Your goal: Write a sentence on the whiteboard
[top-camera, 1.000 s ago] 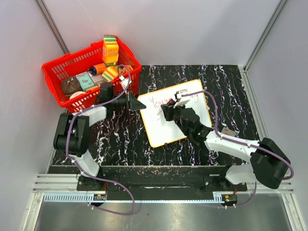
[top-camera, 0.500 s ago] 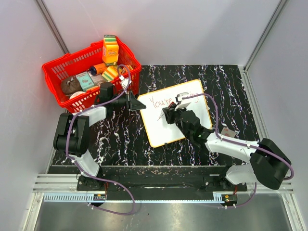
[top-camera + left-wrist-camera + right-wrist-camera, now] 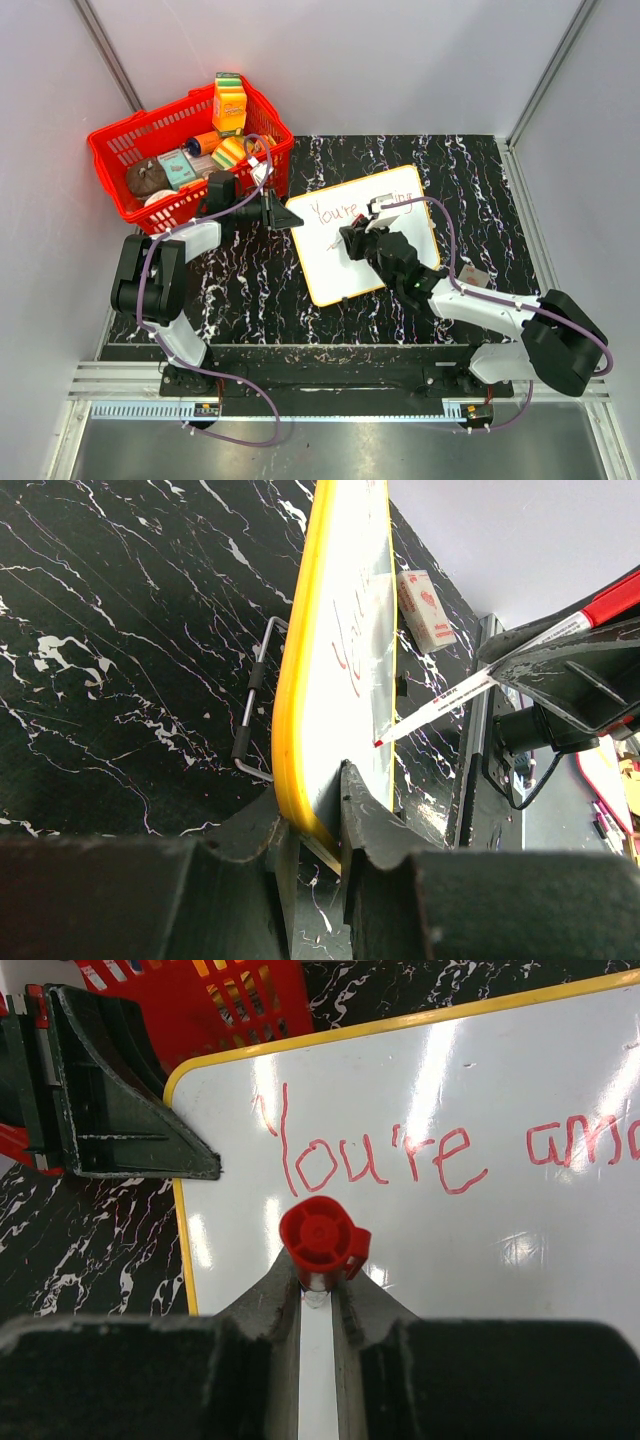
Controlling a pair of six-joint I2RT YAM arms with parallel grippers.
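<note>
The whiteboard (image 3: 345, 268) lies just right of the red basket (image 3: 118, 140), its sentence (image 3: 375, 1160) starting "You're". Your left gripper (image 3: 315, 815) pinches the board's basket-side corner; your right gripper (image 3: 317, 1285) is clamped tight on a red marker (image 3: 320, 1235).

walls (image 3: 350, 60): plain pale grey | tabletop (image 3: 480, 170): blk marble, wht veins | front: metal rail (image 3: 110, 382)

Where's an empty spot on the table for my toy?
Bare mat lies right of the whiteboard, toward the wall, and between its near edge and the arm bases. Crowded: the red basket and the left gripper beside it.
</note>
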